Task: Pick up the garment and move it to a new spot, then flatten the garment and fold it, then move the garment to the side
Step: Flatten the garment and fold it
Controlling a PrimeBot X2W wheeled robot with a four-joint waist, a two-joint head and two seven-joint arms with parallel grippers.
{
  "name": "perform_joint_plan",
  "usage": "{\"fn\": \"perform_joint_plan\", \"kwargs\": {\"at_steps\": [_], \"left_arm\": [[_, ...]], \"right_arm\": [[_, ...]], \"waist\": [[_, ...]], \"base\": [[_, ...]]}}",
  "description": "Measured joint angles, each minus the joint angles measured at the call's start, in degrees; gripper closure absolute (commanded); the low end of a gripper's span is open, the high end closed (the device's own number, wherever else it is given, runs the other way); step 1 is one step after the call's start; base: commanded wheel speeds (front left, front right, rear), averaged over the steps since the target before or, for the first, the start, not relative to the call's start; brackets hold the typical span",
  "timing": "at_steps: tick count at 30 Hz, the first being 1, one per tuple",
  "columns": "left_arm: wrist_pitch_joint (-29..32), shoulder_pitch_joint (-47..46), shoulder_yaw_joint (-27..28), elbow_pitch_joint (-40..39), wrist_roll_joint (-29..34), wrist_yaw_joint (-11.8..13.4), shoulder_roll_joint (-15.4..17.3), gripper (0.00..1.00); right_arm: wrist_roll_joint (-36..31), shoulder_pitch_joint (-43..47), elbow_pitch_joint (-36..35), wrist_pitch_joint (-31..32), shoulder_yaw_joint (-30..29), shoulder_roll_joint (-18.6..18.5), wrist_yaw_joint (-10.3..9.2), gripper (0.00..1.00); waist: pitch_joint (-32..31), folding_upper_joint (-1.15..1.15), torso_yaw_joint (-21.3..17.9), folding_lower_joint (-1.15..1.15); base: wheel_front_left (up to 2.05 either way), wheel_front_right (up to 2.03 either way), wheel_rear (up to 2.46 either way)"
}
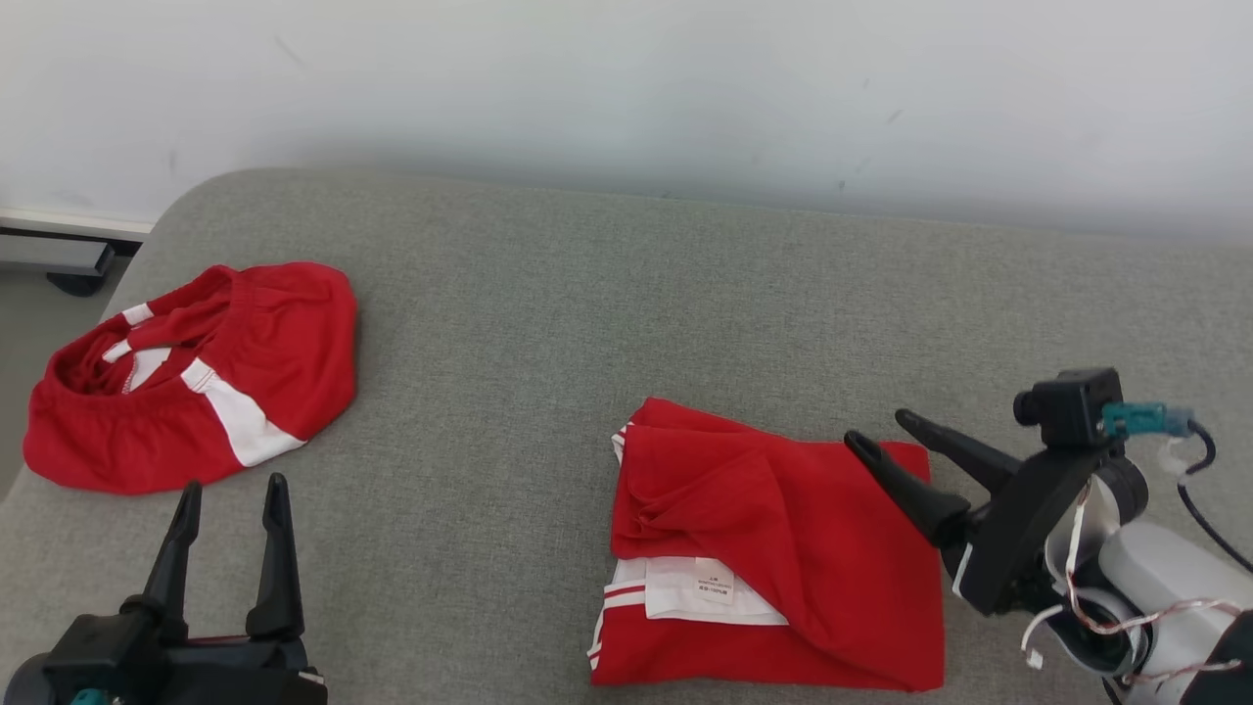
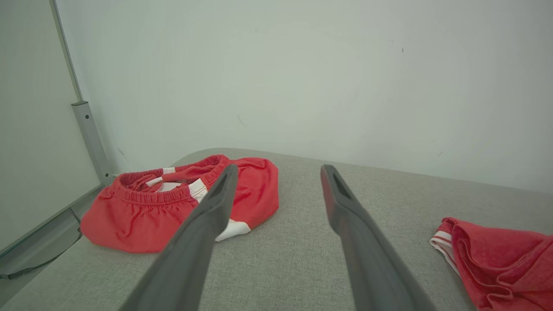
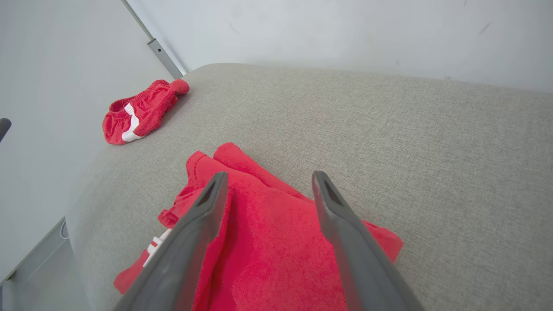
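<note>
It looks like a bare lab or test room rather than a home: a plain white wall (image 1: pixel 626 88), a grey cloth-covered counter (image 1: pixel 587 294) with a rounded corner, a metal post (image 2: pixel 90 138) against the side wall, and a loose cable (image 2: pixel 43 262) on the floor (image 1: pixel 24 333).

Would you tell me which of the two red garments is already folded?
The red garment by the right tool, flat and squarish; the other garment lies bunched.
</note>
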Motion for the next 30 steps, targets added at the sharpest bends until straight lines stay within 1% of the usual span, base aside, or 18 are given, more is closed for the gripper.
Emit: {"fn": "perform_joint_plan", "kwargs": {"at_steps": [5,8,9,10,11,12,13,14,17,20,25,30], "left_arm": [[0.0,0.21,0.2,-0.18,0.13,0.0,0.19,0.0],[0.0,0.28,0.05,-0.21,0.14,0.0,0.16,0.0],[0.0,0.29,-0.08,-0.21,0.25,-0.01,0.15,0.0],[0.0,0.29,-0.08,-0.21,0.25,-0.01,0.15,0.0],[0.0,0.29,-0.14,-0.21,0.27,-0.01,0.14,0.0],[0.0,0.29,-0.19,-0.21,0.27,-0.01,0.14,0.0],[0.0,0.29,-0.24,-0.2,0.27,-0.02,0.14,0.0],[0.0,0.27,-0.31,-0.19,0.27,-0.29,0.15,0.0],[0.0,0.24,-0.42,-0.13,0.27,-0.37,0.18,0.0],[0.0,0.24,-0.54,-0.12,0.27,-0.43,0.18,0.0],[0.0,0.25,-0.51,-0.14,0.26,-0.42,0.12,0.0],[0.0,0.29,-0.49,-0.18,0.26,-0.35,0.03,0.0]], "right_arm": [[-3.98,2.26,0.3,-4.07,1.52,-0.44,0.0,0.0],[-4.88,2.46,0.68,-5.06,1.75,-0.15,0.0,0.0],[-5.42,2.61,1.18,-5.54,1.96,0.33,0.0,0.21],[-5.42,2.61,1.18,-5.54,1.96,0.33,0.0,0.54],[-5.83,2.61,1.45,-5.75,2.01,0.56,0.0,0.78],[-6.09,2.61,1.74,-6.03,2.02,0.75,0.0,0.81],[-6.09,2.61,2.16,-6.09,1.94,0.94,0.0,0.72],[-6.22,2.59,2.74,-6.35,1.9,1.33,0.0,1.0],[-7.1,2.44,3.37,-5.47,3.08,1.57,0.0,1.0],[-7.87,2.4,4.72,-6.08,3.2,2.18,0.0,1.0],[-10.69,1.82,7.72,-7.08,4.58,3.99,0.0,1.0],[-11.49,1.05,10.51,-8.11,5.55,5.79,0.0,1.0]], "waist": [[-0.12,0.0,-0.81,0.0],[-0.15,0.0,-1.12,0.0],[-0.15,0.0,-1.34,0.0],[-0.15,0.0,-1.34,0.0],[-0.13,0.0,-1.4,0.0],[-0.11,0.0,-1.42,0.0],[-0.11,0.0,-1.41,0.0],[-0.13,0.0,-1.32,0.01],[-0.17,0.0,-1.01,0.01],[-0.21,0.0,-0.63,0.01],[-0.05,0.0,-0.06,0.01],[0.13,0.0,0.44,0.01]], "base": [[0.0,0.0,0.0],[0.0,0.0,0.0],[0.0,0.0,0.0],[0.0,0.0,0.0],[0.0,0.0,0.0],[0.0,0.0,0.0],[0.0,0.0,0.0],[0.0,0.0,0.0],[0.0,0.0,0.0],[0.0,0.0,0.0],[0.0,0.0,0.0],[0.0,0.0,0.0]]}}
